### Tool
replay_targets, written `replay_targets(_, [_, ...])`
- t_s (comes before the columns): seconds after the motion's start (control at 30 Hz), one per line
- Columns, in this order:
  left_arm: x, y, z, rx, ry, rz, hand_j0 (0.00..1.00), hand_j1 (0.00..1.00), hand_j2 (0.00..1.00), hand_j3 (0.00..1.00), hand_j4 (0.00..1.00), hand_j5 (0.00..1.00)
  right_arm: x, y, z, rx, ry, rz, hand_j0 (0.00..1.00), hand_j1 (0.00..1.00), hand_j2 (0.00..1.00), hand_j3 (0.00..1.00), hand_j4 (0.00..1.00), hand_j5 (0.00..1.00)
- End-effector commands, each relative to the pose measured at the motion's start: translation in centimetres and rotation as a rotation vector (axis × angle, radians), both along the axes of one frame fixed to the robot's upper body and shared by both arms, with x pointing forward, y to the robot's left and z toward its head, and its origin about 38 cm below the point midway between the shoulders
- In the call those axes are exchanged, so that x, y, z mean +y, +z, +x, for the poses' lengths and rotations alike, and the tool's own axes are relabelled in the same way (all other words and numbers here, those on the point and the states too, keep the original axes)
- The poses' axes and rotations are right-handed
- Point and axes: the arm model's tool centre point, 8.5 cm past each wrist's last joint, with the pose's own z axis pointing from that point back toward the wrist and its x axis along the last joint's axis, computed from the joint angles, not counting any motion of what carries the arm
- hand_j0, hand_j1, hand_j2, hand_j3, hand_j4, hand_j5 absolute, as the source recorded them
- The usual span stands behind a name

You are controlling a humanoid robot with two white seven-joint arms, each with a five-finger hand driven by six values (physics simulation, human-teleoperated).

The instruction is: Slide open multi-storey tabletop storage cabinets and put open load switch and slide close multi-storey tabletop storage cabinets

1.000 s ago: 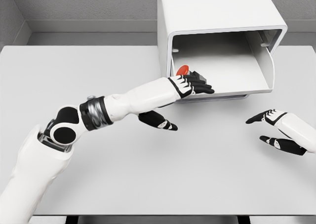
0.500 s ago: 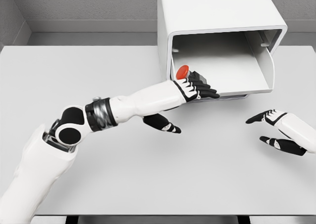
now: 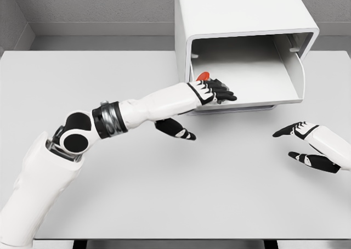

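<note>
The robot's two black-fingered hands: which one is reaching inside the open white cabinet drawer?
The left hand, open over the red-topped switch within the white drawer. The right hand hovers open over the table, outside it.

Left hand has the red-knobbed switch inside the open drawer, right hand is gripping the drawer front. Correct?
Not quite. In the head view the right hand rests open above the table, apart from the drawer. The left hand does not hold the switch inside it.

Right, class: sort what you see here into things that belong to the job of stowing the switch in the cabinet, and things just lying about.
Part of the job:
- storage cabinet, drawer open
- load switch with a red knob, at the drawer's left front
- left hand, reaching into the drawer at the switch

Just there:
- table
- right hand, open, resting over the table
</note>
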Motion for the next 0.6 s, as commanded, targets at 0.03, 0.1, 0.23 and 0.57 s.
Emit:
replay_targets(0.03, [0.1, -0.3, 0.2, 0.013, 0.004, 0.000, 1.00, 1.00, 1.00, 1.00, 1.00, 1.00, 0.0, 0.1, 0.0, 0.001, -0.001, 0.005, 0.72, 0.72, 0.72, 0.72, 0.72, 0.72])
replay_targets(0.1, [0.2, -0.5, 0.4, 0.019, 0.009, 0.003, 1.00, 1.00, 1.00, 1.00, 1.00, 1.00, -0.1, 0.0, 0.0, 0.001, -0.003, 0.004, 0.72, 0.72, 0.72, 0.72, 0.72, 0.72])
replay_targets(0.23, [-0.1, -0.3, 0.6, 0.011, 0.001, 0.008, 1.00, 1.00, 1.00, 1.00, 1.00, 1.00, -0.1, 0.0, 0.0, 0.001, -0.003, 0.004, 0.72, 0.72, 0.72, 0.72, 0.72, 0.72])
replay_targets(0.57, [-0.6, 2.5, -2.7, -0.217, -0.166, -0.036, 1.00, 1.00, 1.00, 1.00, 1.00, 1.00, 0.0, 0.1, 0.1, -0.001, -0.001, 0.005, 0.72, 0.72, 0.72, 0.72, 0.72, 0.72])
